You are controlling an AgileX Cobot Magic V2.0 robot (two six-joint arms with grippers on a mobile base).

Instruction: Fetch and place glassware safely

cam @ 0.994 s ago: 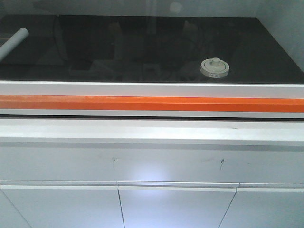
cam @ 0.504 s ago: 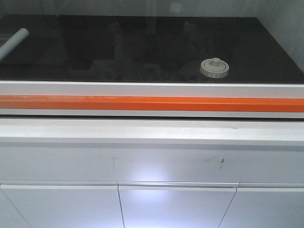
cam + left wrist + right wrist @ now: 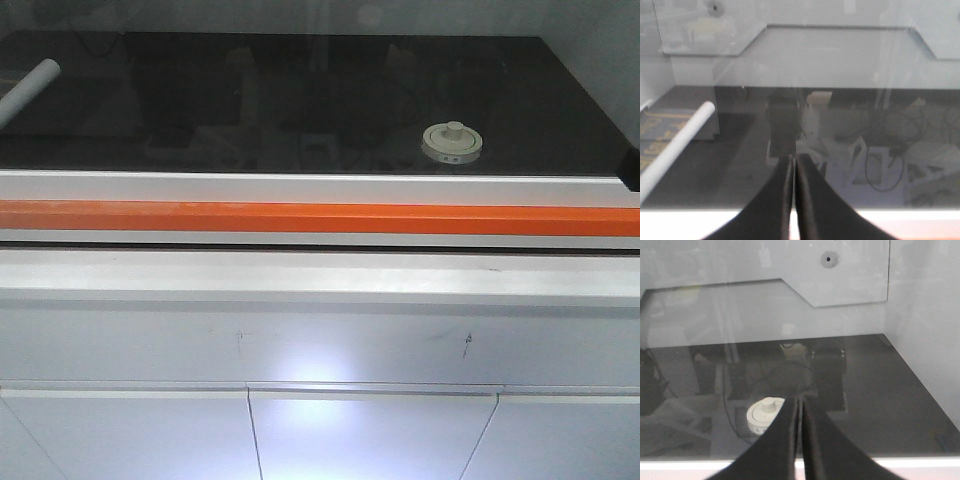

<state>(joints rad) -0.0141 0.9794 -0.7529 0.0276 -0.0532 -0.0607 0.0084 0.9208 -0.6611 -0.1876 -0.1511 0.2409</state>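
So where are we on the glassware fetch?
Done: nothing yet; the lidded glass jar sits on the black worktop, ungrasped. In hand: the right gripper, shut and empty, points toward the jar, lined up just beside it. The left gripper is shut and empty too. Left: open, grasp, lift, place.

New dark shape [image 3: 632, 170], far right

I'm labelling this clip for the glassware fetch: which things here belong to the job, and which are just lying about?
Belongs to the job:
lidded glass jar on the black worktop
right gripper, fingers shut, jar just beyond it
left gripper, fingers shut

Just lying about:
grey-white rolled tube at the worktop's left edge
orange strip along the front
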